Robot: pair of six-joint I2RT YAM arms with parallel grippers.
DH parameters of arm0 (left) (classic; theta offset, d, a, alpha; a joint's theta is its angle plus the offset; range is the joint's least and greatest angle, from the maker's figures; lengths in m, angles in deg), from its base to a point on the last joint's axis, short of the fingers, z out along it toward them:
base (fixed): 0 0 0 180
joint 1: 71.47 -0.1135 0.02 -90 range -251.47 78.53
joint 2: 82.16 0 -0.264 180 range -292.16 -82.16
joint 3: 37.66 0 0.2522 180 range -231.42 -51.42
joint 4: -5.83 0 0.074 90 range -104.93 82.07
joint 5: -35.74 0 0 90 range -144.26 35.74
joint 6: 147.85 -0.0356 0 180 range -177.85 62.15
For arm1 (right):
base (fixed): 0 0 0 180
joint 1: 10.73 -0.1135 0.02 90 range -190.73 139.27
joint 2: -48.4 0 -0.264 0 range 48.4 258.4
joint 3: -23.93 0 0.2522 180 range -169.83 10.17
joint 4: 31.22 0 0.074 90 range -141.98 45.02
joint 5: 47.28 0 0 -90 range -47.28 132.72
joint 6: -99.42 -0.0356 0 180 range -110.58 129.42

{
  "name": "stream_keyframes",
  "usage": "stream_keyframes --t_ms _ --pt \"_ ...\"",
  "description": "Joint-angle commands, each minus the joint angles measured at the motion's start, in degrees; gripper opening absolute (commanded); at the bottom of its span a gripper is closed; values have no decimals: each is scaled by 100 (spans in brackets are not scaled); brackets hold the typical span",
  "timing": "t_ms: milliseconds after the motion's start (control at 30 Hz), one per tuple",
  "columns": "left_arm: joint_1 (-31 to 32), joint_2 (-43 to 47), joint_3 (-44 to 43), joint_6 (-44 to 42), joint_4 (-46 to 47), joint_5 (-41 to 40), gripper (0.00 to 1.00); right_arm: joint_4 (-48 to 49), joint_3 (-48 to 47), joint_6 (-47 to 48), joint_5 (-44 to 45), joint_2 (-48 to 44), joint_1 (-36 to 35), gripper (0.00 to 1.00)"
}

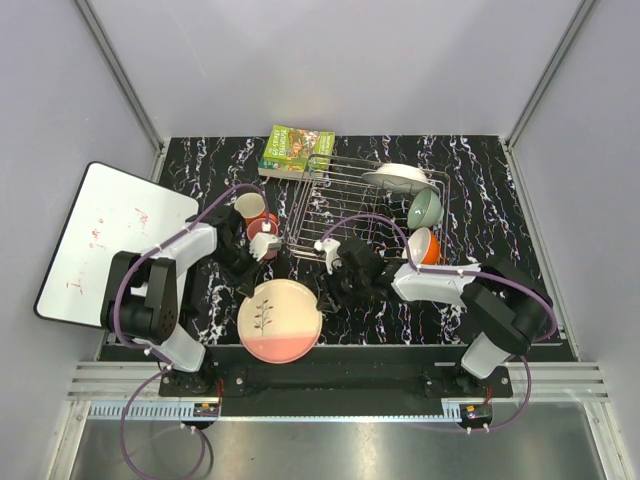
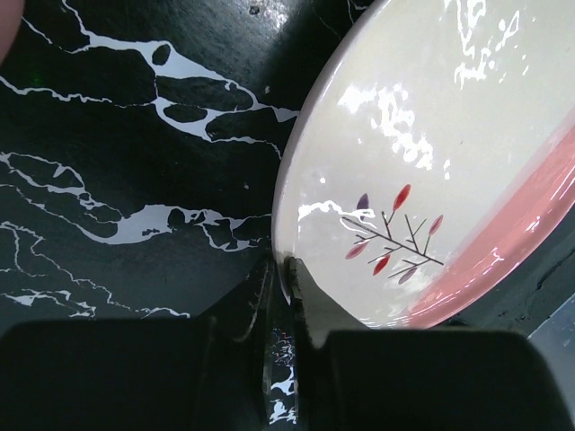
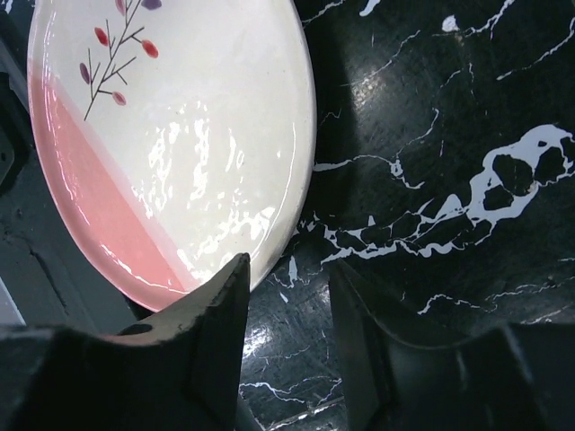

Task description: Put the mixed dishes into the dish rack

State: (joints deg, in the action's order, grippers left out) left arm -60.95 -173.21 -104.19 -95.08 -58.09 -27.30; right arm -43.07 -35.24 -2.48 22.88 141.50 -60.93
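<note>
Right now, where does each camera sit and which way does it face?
Top: above, behind the arms, looking down on table and rack; both arms show.
Left wrist: looks down at the plate; left gripper pinches its rim.
Right wrist: looks down at its opposite edge; right gripper open beside it.
Shared: the plate, in all three.

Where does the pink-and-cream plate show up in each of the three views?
Top external: pink-and-cream plate low centre, at the near edge of the table.
Left wrist: plate fills the right half.
Right wrist: plate in the upper left.
Shared landmark: the plate's leaf sprig.
</note>
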Motion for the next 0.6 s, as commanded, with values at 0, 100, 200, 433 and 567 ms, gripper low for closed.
stream_keyframes --t_ms 0,100,200,433,567 --pt "29 342 -49 -135 -47 -51 0 274 -267 188 -371 94 115 52" --pt "37 333 -49 -135 -21 -7 0 406 -232 179 -573 68 203 57" --pt "37 333 -58 -144 -4 46 0 573 -179 179 -776 24 273 67" --pt "55 456 -84 -153 76 73 0 696 -231 109 -1162 348 484 86" --pt "99 553 -93 -144 102 90 0 784 -311 74 -1224 560 528 87"
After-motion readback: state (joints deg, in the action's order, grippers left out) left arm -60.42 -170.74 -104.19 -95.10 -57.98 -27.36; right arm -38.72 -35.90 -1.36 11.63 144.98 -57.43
